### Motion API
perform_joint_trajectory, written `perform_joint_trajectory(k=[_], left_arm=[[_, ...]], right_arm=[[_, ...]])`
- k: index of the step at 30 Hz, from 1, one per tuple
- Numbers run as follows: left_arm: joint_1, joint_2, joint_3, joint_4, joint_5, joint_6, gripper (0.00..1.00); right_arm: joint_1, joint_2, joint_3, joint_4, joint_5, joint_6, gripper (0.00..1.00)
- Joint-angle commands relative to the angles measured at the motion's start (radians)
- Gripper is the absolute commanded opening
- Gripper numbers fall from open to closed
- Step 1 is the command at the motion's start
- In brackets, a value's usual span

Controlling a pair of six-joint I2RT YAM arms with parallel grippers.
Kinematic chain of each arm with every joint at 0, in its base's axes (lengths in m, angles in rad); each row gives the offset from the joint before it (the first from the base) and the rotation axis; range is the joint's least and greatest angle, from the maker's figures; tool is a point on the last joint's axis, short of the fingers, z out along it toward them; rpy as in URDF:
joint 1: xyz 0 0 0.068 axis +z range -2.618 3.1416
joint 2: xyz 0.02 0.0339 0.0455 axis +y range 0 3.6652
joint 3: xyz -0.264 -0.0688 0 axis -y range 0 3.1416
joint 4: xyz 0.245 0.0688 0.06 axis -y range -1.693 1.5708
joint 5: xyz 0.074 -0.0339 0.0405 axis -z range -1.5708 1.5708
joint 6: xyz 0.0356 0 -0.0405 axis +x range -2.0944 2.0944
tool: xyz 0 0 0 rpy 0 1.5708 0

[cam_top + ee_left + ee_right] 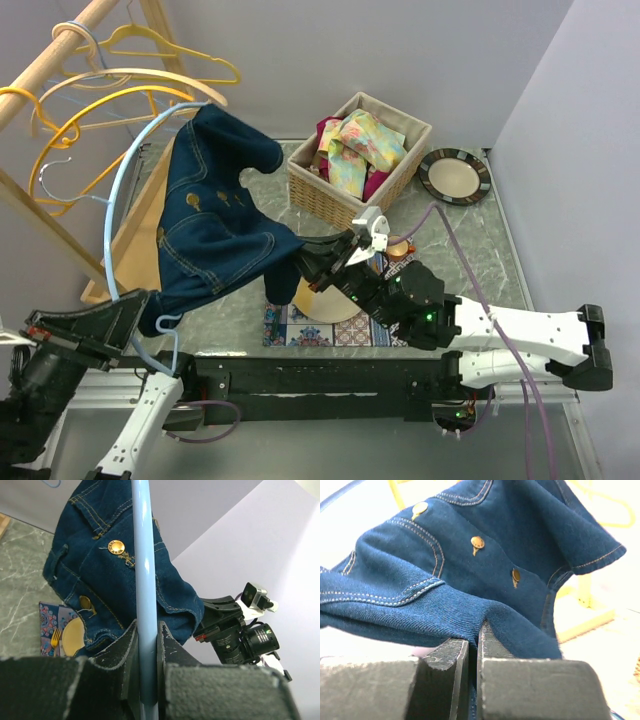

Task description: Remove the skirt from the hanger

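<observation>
A dark blue denim skirt (215,225) with brass buttons hangs on a light blue hanger (115,205) held up over the table's left side. My left gripper (135,305) is shut on the hanger's bar, seen as a blue rod (146,605) between its jaws in the left wrist view. My right gripper (305,262) is shut on the skirt's right edge; the right wrist view shows denim (470,570) pinched between the jaws. The skirt (110,575) drapes behind the rod, with the right arm (235,630) beyond it.
A wooden rack (60,50) with yellow hangers (150,60) stands at the back left. A wicker basket (358,158) of folded cloth sits at the back, a dark-rimmed plate (455,175) to its right. A patterned mat (320,330) with a yellow plate lies under the right arm.
</observation>
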Motion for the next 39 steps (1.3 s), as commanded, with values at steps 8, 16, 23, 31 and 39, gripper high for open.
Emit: perform_joint_trajectory(k=[8, 16, 23, 31, 39], left_arm=[[-0.001, -0.035, -0.029, 0.145, -0.148, 0.094, 0.01], [-0.001, -0.049, -0.170, 0.200, -0.063, 0.161, 0.01], [-0.001, -0.052, -0.247, 0.207, -0.079, 0.184, 0.01], [-0.001, -0.048, -0.279, 0.202, -0.108, 0.203, 0.01], [0.001, -0.037, -0.316, 0.191, -0.164, 0.224, 0.01]], right_arm=[[-0.107, -0.215, 0.146, -0.002, -0.106, 0.078, 0.00], [-0.107, -0.250, 0.236, 0.006, -0.237, 0.143, 0.00], [-0.107, -0.226, 0.330, 0.061, -0.042, -0.087, 0.00], [-0.114, -0.131, 0.405, 0.242, 0.079, -0.249, 0.00], [-0.119, -0.108, 0.432, 0.313, 0.042, -0.201, 0.00]])
